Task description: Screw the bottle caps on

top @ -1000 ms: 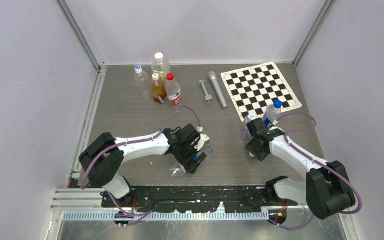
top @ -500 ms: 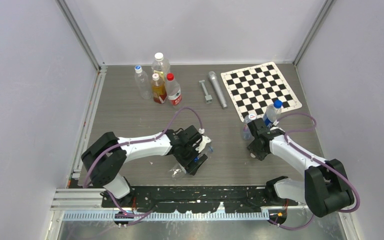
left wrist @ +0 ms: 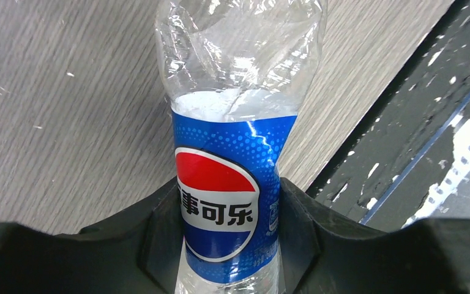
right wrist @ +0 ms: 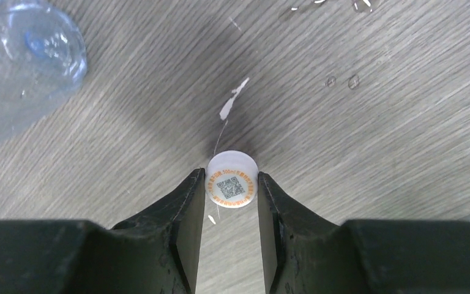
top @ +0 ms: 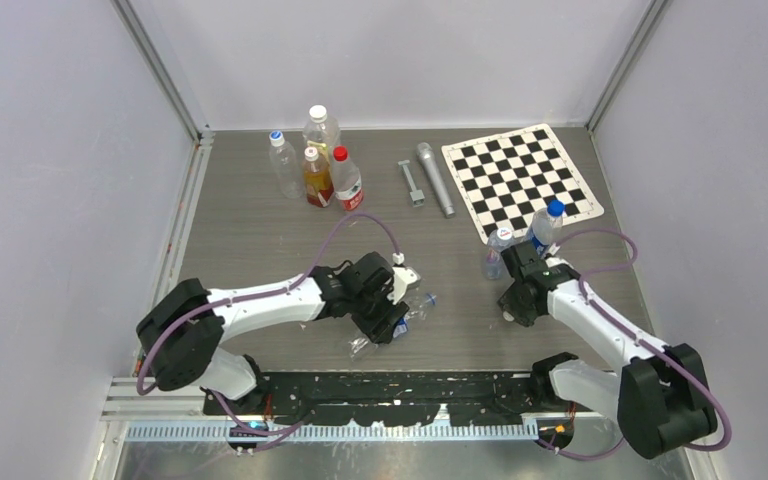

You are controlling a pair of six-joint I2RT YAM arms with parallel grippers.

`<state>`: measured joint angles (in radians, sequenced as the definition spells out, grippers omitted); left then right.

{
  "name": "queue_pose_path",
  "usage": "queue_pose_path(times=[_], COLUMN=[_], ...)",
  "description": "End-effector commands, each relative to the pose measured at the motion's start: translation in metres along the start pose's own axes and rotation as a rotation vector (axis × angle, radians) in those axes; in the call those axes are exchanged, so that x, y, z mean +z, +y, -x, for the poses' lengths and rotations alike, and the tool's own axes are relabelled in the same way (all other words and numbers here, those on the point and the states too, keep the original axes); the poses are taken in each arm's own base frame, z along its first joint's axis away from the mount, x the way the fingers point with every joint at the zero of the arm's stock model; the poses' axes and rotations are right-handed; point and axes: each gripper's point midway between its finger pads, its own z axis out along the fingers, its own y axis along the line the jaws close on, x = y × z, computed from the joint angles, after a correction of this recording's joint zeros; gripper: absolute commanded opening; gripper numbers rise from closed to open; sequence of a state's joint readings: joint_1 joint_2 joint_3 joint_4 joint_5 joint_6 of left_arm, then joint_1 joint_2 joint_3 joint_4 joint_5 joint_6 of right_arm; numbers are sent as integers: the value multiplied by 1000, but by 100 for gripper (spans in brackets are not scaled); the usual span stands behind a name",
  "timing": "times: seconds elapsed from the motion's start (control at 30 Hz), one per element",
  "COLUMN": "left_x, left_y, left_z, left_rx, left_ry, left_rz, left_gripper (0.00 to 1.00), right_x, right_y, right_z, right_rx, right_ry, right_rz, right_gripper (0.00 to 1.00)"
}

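The white cap [right wrist: 232, 182] shows a printed code facing up, just off the near-left corner of the chessboard [top: 522, 180]. I cannot tell whether it rests on the table [right wrist: 367, 122] or sits barely above it. My right gripper [right wrist: 231, 177] is closed on it, one finger pressed against each side of its rim. Between the cap and the board stands a nearly plain bottle [top: 496, 256]. A blue-capped bottle [top: 544, 226] stands at the middle of the board's near edge. Well to the left of the board and nearer my bases, the Pepsi-labelled bottle [left wrist: 220, 153] lies on its side, crumpled. One clear end points toward the table's near edge. My left gripper [left wrist: 227, 190] clamps it across the label, with its fingers against both sides. Water drops [right wrist: 343, 81] dot the wood near the cap.
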<state>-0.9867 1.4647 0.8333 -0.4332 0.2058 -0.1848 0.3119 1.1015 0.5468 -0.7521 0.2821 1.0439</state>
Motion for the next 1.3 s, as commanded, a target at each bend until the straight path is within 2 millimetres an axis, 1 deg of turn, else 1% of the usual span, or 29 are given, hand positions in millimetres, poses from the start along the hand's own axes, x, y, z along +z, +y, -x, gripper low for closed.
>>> queue_pose_path(times=[0.0, 0.03, 0.1, 0.17, 0.23, 0.27, 0.3, 0.33, 0.37, 0.4, 0.47, 0.5, 0.53, 0.57, 0.6, 0.63, 0.67, 0.7, 0.73, 0.77, 0.8, 0.93, 1.03, 1.07, 1.17, 1.27], left_x=[-8, -9, -13, -19, -27, -33, -37, -45, -51, -55, -68, -72, -78, -87, -93, -99, -106, -112, -116, -121, -126, -140, -148, -147, -151, -155], left_y=[-15, -17, -22, -26, -27, -27, -26, -26, -24, -20, -16, -14, -13, -12, -11, -10, -9, -8, -7, -6, -5, -7, -9, -10, -11, -15], left_z=[33, 36, 42, 49, 56, 59, 63, 67, 70, 71, 79, 79, 81, 84, 86, 88, 90, 92, 93, 95, 96, 103, 113, 112, 118, 125], left_rx=[32, 37, 52, 75, 103, 120, 140, 163, 183, 203, 264, 305, 343, 376, 404, 426, 447, 471, 494, 510, 533, 590, 623, 628, 638, 643], left_ry=[-172, -190, -236, -295, -362, -400, -432, -479, -516, -539, -611, -632, -658, -691, -716, -740, -760, -777, -787, -798, -803, -815, -830, -813, -814, -836], left_rz=[-67, -77, -104, -119, -121, -118, -111, -100, -84, -59, -16, 0, 18, 37, 54, 71, 91, 105, 121, 137, 153, 179, 189, 188, 188, 182], left_gripper=[48, 46, 46, 45, 43, 42, 42, 41, 40, 40, 39, 38, 37, 36, 34, 33, 33, 33, 33, 33, 33, 32, 31, 31, 30, 28], right_x=[-24, -27, -40, -51, -70, -79, -90, -99, -114, -122, -153, -160, -176, -183, -198, -205, -219, -227, -241, -247, -258, -285, -302, -305, -314, -318], right_y=[6, 8, 16, 18, 27, 28, 35, 36, 42, 45, 58, 60, 67, 69, 73, 75, 79, 81, 84, 86, 90, 105, 116, 119, 132, 142], right_z=[2, 2, -1, -3, -4, -3, -3, -2, -1, -2, -1, -2, -3, -3, -3, -2, -2, -1, -1, -1, 0, 4, -1, 0, 3, 5], right_rx=[-58, -70, -111, -158, -211, -237, -254, -281, -315, -333, -391, -433, -469, -524, -576, -599, -640, -658, -695, -712, -745, -840, -946, -954, -978, -986], right_ry=[20, 26, 51, 55, 58, 46, 46, 33, 33, 38, 45, 44, 52, 42, 29, 23, 17, 14, 8, 4, -8, -55, -59, -63, -81, -87], right_rz=[69, 83, 144, 185, 269, 305, 354, 390, 448, 480, 592, 620, 686, 720, 778, 802, 850, 873, 921, 943, 985, 1104, 1223, 1239, 1296, 1332], right_gripper=[4, 2, 1, 1, 1, 1, 1, 1, 1, 1, 1, 1, 1, 1, 1, 1, 1, 1, 1, 1, 1, 1, 1, 1, 1, 1])
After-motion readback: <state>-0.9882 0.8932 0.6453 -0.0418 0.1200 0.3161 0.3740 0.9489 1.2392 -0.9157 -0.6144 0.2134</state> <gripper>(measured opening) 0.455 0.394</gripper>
